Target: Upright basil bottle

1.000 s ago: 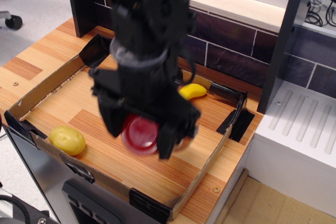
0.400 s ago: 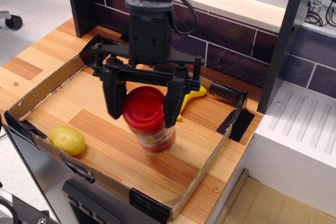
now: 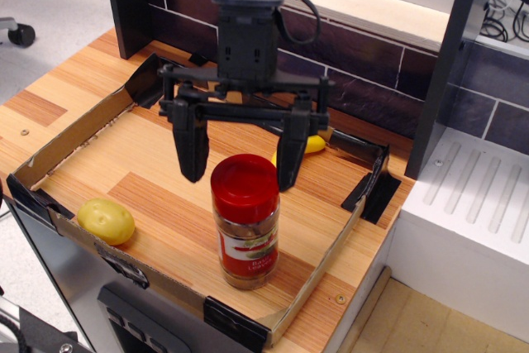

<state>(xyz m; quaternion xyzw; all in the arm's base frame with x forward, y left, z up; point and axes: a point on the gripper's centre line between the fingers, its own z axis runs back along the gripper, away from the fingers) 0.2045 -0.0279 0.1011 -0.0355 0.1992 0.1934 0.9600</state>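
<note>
The basil bottle [image 3: 245,225], a clear jar with a wide red lid, a red-and-white label and brownish contents, stands upright on the wooden floor of the cardboard tray [image 3: 78,130], near its front edge. My black gripper [image 3: 241,163] hangs just above and behind the lid. Its two fingers [image 3: 193,148] are spread wide apart, one on each side, and touch nothing. The gripper is open and empty.
A yellow potato [image 3: 106,221] lies at the tray's front left corner. A yellow banana [image 3: 312,145] lies at the back, partly hidden behind the right finger. A dark tiled wall runs along the back. A white ribbed unit [image 3: 475,204] stands to the right.
The gripper held the bottle tilted, lid toward the camera, then stood it upright. It has let go, opened wider and moved back from the lid.
</note>
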